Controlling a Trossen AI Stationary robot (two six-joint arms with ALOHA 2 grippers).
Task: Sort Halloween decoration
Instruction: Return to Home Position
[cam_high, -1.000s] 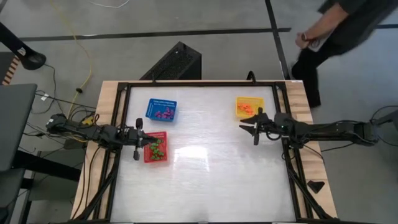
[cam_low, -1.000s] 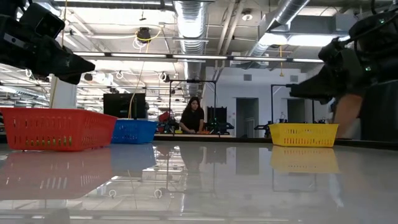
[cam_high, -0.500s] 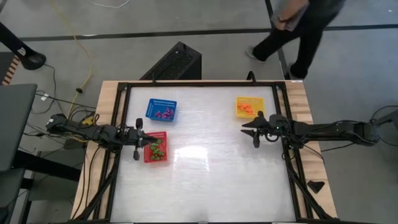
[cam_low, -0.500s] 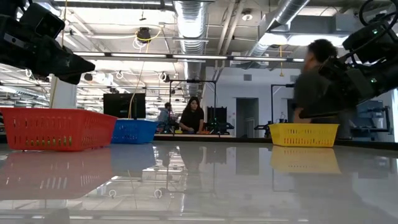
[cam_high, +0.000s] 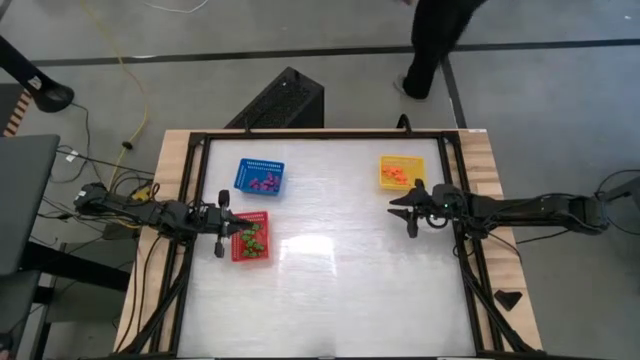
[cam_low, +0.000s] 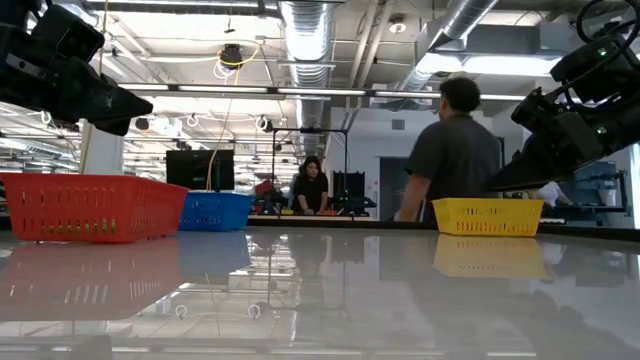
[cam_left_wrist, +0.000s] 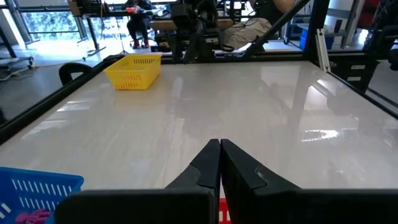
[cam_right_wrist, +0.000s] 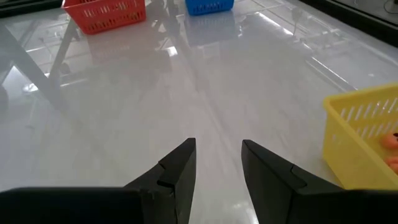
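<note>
The Halloween decoration lies sorted in three mesh baskets on the table. Purple trinkets are in the blue basket, green ones in the red basket, orange ones in the yellow basket. My left gripper hovers shut over the red basket's left edge; its shut fingertips show in the left wrist view. My right gripper hovers open just on the near side of the yellow basket, and its fingers stand above bare table.
A black frame runs round the white tabletop. Bare table lies between the baskets and toward the near edge. A person walks behind the far edge, and others sit farther back in the room.
My right gripper has lowered a little toward the table, staying open. A person has walked along the far side of the table from right to left.
</note>
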